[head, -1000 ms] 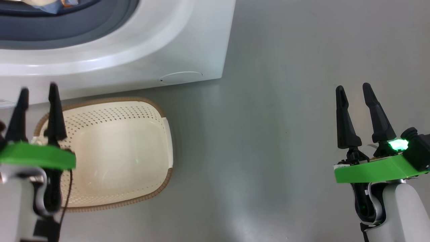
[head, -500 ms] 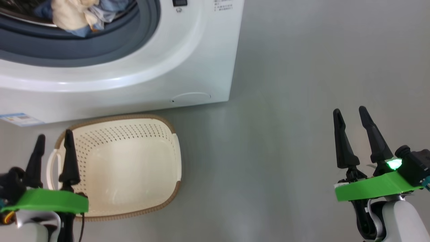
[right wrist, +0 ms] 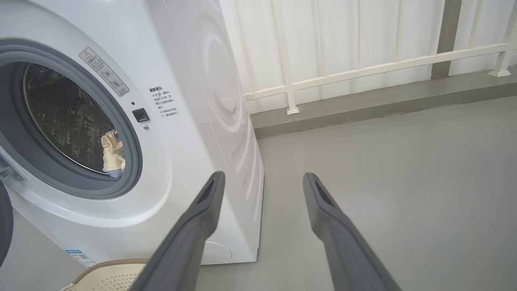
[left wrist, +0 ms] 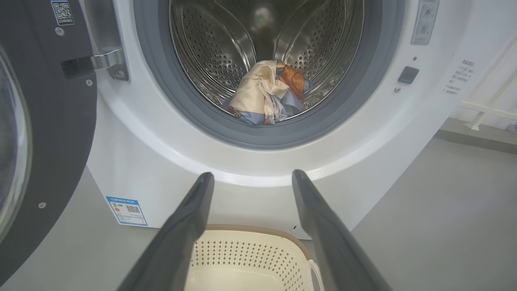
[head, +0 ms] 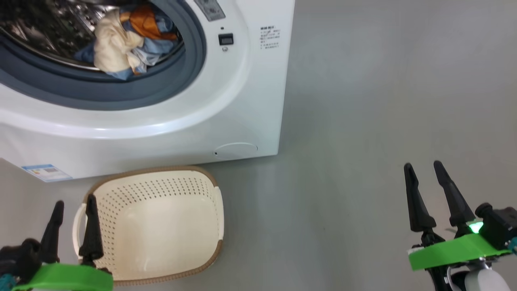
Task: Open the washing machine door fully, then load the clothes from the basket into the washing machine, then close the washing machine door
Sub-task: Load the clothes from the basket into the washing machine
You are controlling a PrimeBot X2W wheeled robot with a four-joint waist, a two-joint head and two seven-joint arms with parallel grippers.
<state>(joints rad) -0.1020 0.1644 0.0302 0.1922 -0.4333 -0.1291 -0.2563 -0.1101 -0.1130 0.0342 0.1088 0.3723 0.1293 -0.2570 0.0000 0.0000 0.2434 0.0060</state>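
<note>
Standing big and white, the washing machine [head: 242, 101] has its door [left wrist: 52, 121] swung open. It looks stiff and slippery, so push it far from the hinge [left wrist: 107, 60]. The basket [head: 157, 188] sits below. The clothes [head: 121, 48] lie in the drum [left wrist: 226, 40]. The left pincer [head: 76, 202] and the right pincer [head: 423, 165] gape apart.

Cream perforated basket [head: 133, 193], brown rim [head: 157, 168]; white washing machine [head: 250, 101], grey gasket [head: 121, 96]

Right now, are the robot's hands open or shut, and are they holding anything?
Left gripper: open, holding nothing.
Right gripper: open, holding nothing.
</note>
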